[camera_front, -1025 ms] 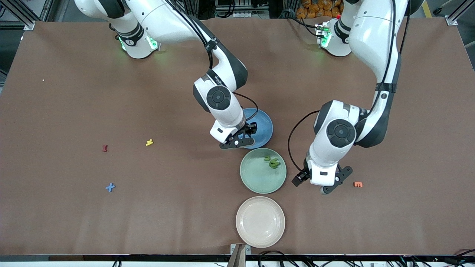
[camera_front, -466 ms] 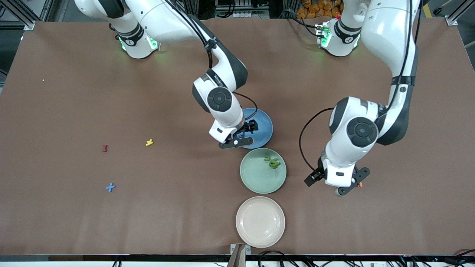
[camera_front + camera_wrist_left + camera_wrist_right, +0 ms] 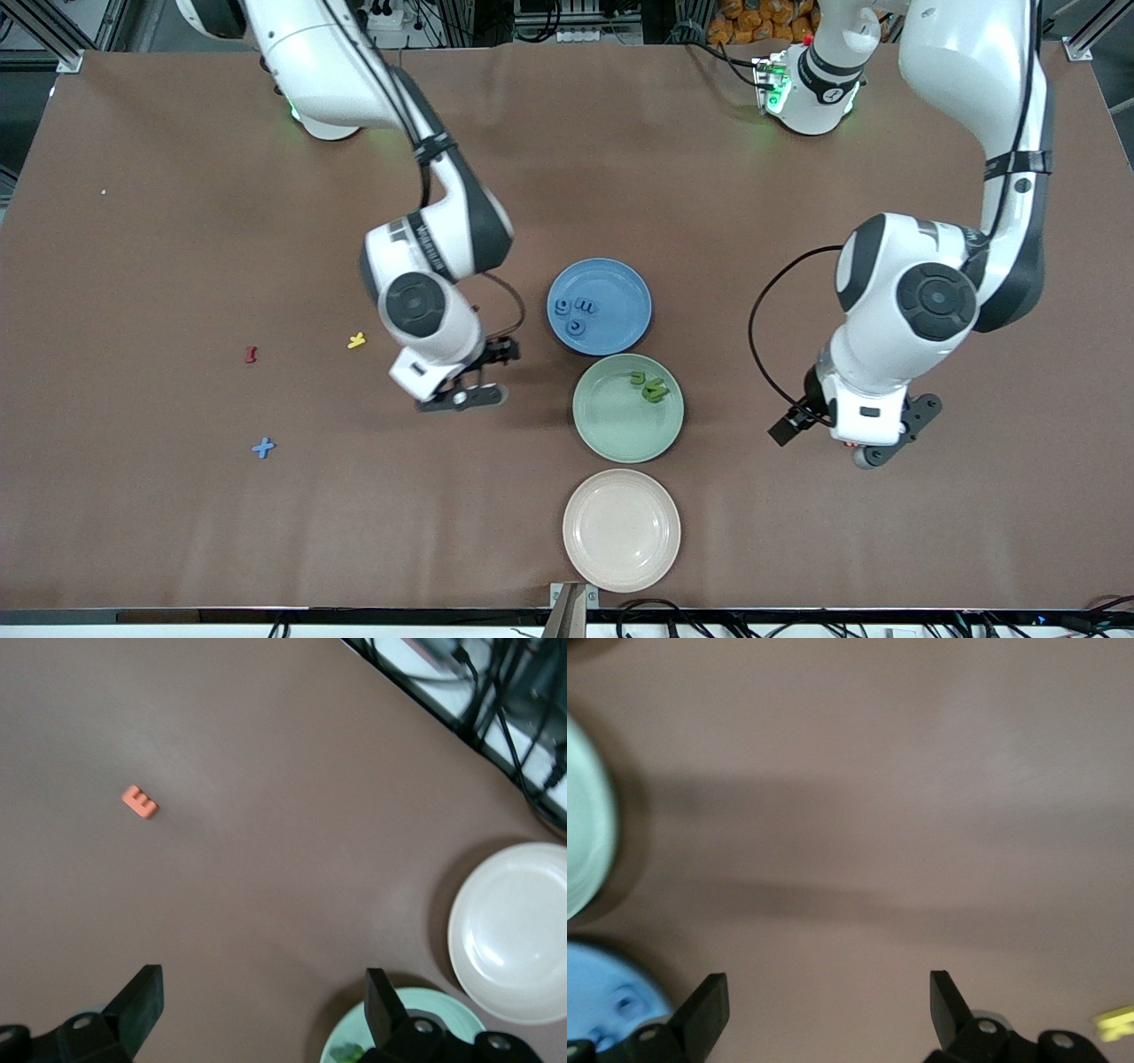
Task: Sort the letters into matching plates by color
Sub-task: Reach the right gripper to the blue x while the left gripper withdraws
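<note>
The right tool [image 3: 461, 397], fingers spread and empty in its wrist view, has swung off the blue plate [image 3: 620, 292] and now hangs over bare bench [image 3: 177, 221] at about eight o'clock from that plate. Its leaving uncovers three blue letters [image 3: 576, 315] lying in the plate, so I judge one just went in. The last blue letter [image 3: 262, 447] lies alone toward the right arm's end of the bench, at about eight o'clock from the tool, likely the next pick. The left tool [image 3: 873, 447], also spread and empty, has drifted toward its own end and hangs above the orange letter [image 3: 139, 802]. The green plate [image 3: 611, 425] holds a small cluster of green letters [image 3: 651, 386].
</note>
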